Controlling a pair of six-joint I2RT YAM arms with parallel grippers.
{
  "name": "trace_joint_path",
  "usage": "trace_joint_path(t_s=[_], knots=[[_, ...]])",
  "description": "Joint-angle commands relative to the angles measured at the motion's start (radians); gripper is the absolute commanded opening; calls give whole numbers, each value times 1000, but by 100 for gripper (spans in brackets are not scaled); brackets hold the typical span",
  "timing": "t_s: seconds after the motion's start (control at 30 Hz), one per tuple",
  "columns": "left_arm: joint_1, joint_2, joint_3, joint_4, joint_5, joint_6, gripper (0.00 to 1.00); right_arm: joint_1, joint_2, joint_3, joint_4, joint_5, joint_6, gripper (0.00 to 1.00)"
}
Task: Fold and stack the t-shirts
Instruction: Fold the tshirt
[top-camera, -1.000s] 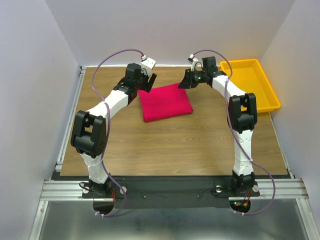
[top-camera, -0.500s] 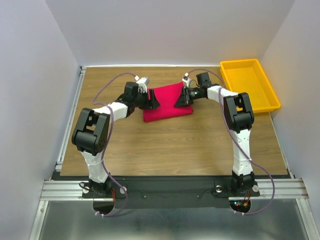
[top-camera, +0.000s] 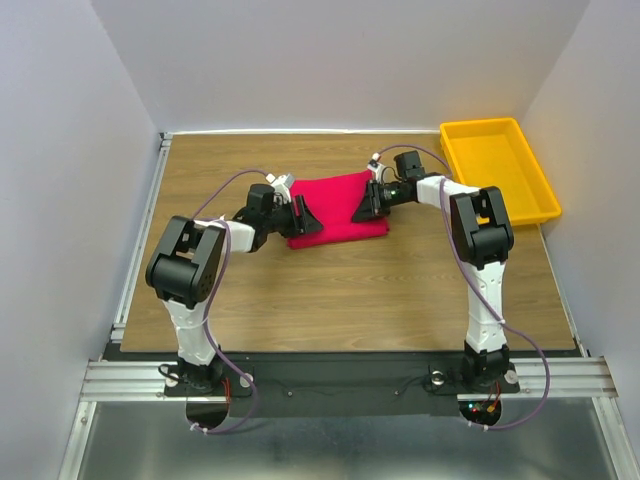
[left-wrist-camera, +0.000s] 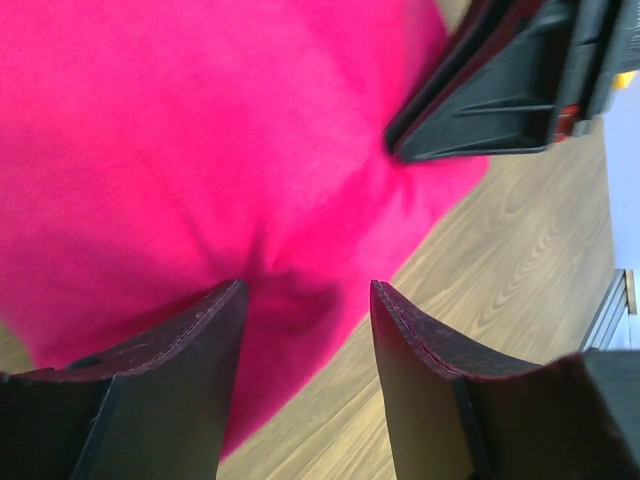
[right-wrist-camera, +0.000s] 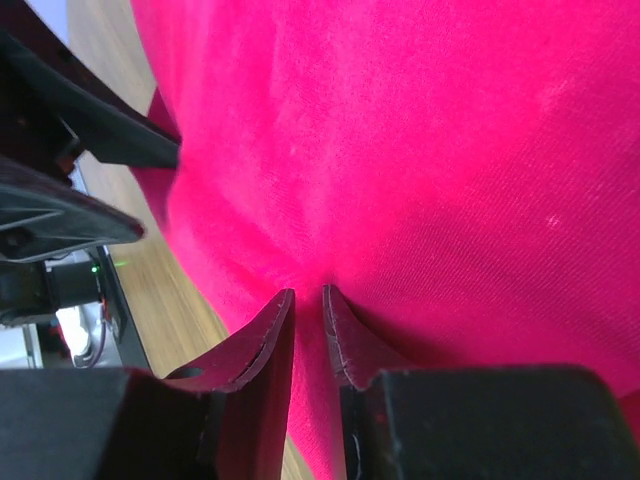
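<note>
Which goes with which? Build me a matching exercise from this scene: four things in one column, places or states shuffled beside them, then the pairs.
1. folded crimson-red cotton t-shirt
2. yellow plastic tray
3. left gripper
4. right gripper

A. open, over the shirt's edge
B. far right corner of the wooden table
C. pinched shut on shirt fabric
D. lying between both grippers

Pairs: 1-D, 2-B, 3-A, 4-C

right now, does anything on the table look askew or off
Nothing spilled or damaged. The folded t-shirt lies slightly skewed on the table, and its cloth puckers where the right gripper pinches it and inside the open left gripper.
</note>
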Motion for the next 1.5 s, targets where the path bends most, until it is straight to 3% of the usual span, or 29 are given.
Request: trace_joint_path(t_s=[0.0,0.23,0.37,0.57,0.93,1.1,1.47], knots=[[11,19,-39,-5,-43,-30,63,-3,-16,4,-17,108,-32,25],[13,-19,-43,-40,-89,47,64,-15,-51,38,-49,82,-96,30],[14,-120,34,-83,-95,111,67,-26,-97,141,-77,4,-145,33],[76,-174,206,-163,-85,101,71,-29,-84,277,-80,25,-89,34],[126,113,404,7,125,-97,70,-31,174,589,-71,42,131,33],[131,244,499,32,155,-137,70,-34,244,638,-66,92,160,30],[194,412,554,38,126,-182,69,-72,301,621,-60,274,178,26]])
